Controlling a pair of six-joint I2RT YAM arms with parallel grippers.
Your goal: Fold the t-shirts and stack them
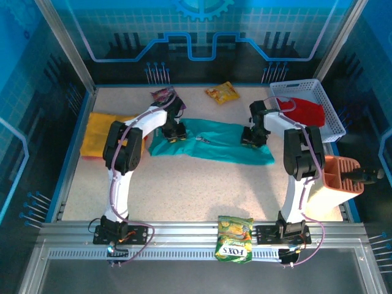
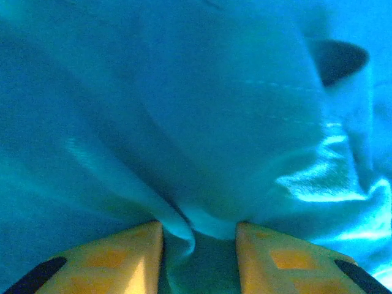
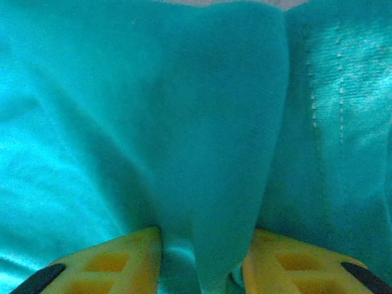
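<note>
- Teal shirt (image 1: 211,142): spread lengthwise across the middle of the table (image 1: 202,190), rumpled, between the two arms.
- Left gripper (image 1: 173,131): lowered onto the left end of the teal shirt. In the left wrist view, a bunched fold of the teal shirt (image 2: 202,122) is seen pinched in the left gripper (image 2: 199,228), the cloth drawn into creases towards the yellow fingers (image 2: 131,257).
- Right gripper (image 1: 253,138): lowered onto the right part of the teal shirt. In the right wrist view, an upright fold of the teal shirt (image 3: 214,153) is clamped in the right gripper (image 3: 205,233), the cloth pressed against both yellow fingers (image 3: 294,263).
- Yellow-orange shirt (image 1: 101,135): laid flat at the left edge of the table, apart from the teal shirt.
- Red shirt (image 1: 303,110): lying in the white basket (image 1: 334,122) at the far right corner.
- Yellow snack packet (image 1: 222,92): on the table beyond the teal shirt.
- Dark snack packet (image 1: 162,94): beside the left arm, at the far side.
- Green snack packet (image 1: 234,237): on the near rail between the arm bases.
</note>
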